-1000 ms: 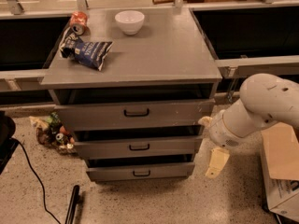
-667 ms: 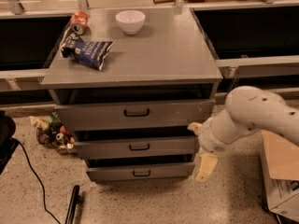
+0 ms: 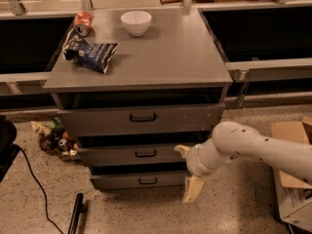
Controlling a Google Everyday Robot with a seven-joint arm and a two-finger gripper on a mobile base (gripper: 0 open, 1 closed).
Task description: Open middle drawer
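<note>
Grey middle drawer [image 3: 109, 155] looks shut, its black handle [image 3: 146, 153] ungrasped, with the end effector [image 3: 185, 173], fingers spread apart, near its right end, so the whole pull is left to do.

The hand [image 3: 185, 173] sits at the right end of the middle drawer [image 3: 112, 156], covering that corner of its front. Its arm [image 3: 253, 145] runs off the right edge, as does a cardboard box [image 3: 286, 131]. A dark object [image 3: 6, 136] is cut off at the left edge. The print on the snack bag [image 3: 90, 53] is too small to read.
</note>
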